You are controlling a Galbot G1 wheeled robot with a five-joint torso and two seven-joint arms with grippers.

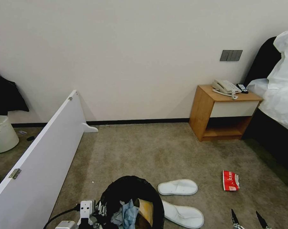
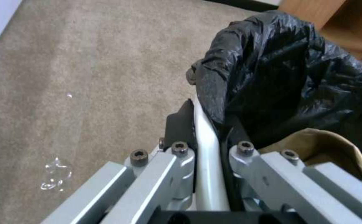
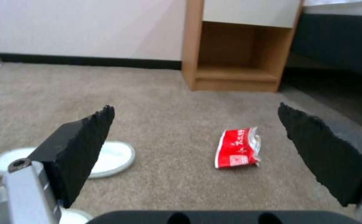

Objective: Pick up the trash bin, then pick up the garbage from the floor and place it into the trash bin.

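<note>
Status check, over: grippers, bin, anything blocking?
Left gripper clamped on trash bin rim. Right gripper open, facing red snack packet. Slippers beside bin; path clear.

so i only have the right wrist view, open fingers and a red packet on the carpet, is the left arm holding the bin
Observer: Yes, the left gripper is shut on the trash bin rim.
Operator: anything in it yet
Observer: A pale blue mask and a brown cardboard piece lie inside.
Operator: what's left on the floor near me
Observer: Besides the red snack packet, two white slippers lie beside the bin; the right gripper hangs nearer the packet.
</note>
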